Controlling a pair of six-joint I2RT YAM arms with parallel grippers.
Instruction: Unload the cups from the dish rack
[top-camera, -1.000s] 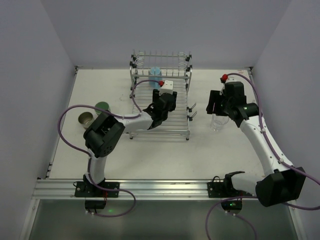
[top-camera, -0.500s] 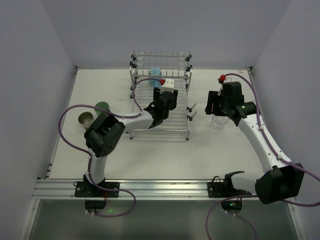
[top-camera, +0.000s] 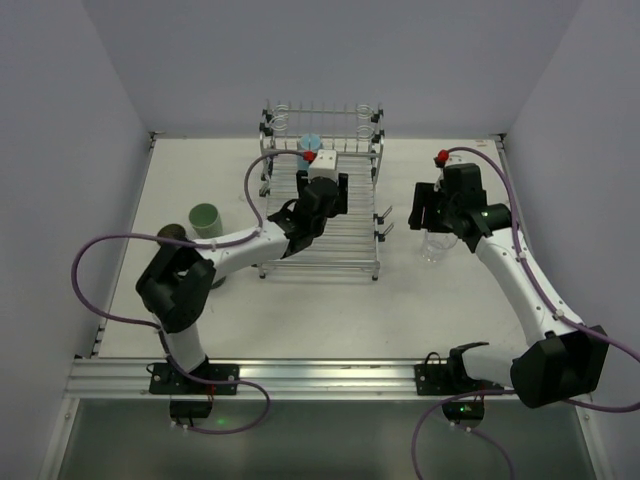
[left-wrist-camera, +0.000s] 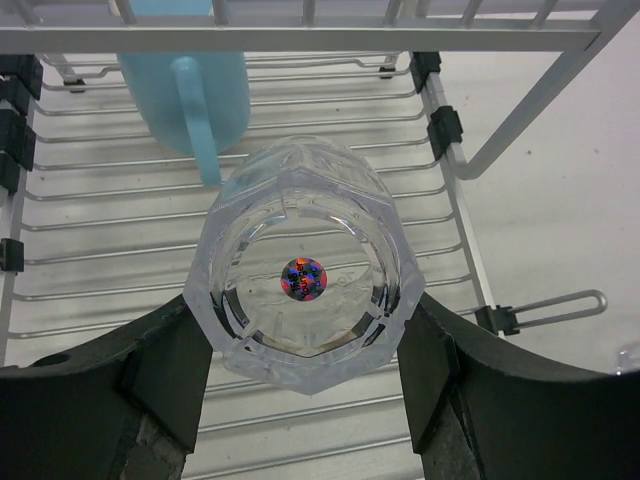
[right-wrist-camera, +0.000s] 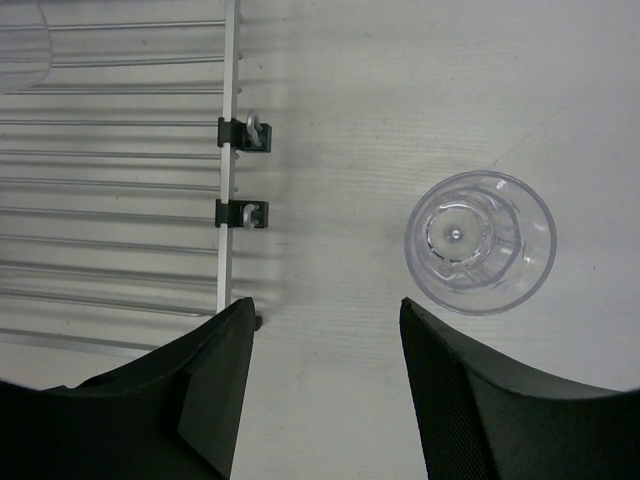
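Note:
The chrome dish rack (top-camera: 322, 252) stands at the table's middle back. A clear faceted tumbler (left-wrist-camera: 305, 275) is held above its slats (left-wrist-camera: 90, 232), with a light blue cup (left-wrist-camera: 185, 95) (top-camera: 310, 143) just behind it near the back rail. My left gripper (left-wrist-camera: 305, 325) (top-camera: 322, 190) reaches over the rack and is closed on the tumbler, its fingers (left-wrist-camera: 170, 370) gripping both sides. To the right of the rack, my right gripper (right-wrist-camera: 325, 330) (top-camera: 432, 215) hangs open and empty over bare table. A second clear tumbler (right-wrist-camera: 480, 242) (top-camera: 435, 246) stands just beyond its right finger.
A pale green cup (top-camera: 205, 218) and a dark cup (top-camera: 175, 233), half hidden by my left arm, stand on the table left of the rack. The rack's right edge (right-wrist-camera: 228, 200) with its two black clips lies close to my right gripper's left finger.
My left arm swung its elbow to the left, uncovering the green cup, and its gripper rose. The right arm barely shifted. Neither pair of jaws changed width.

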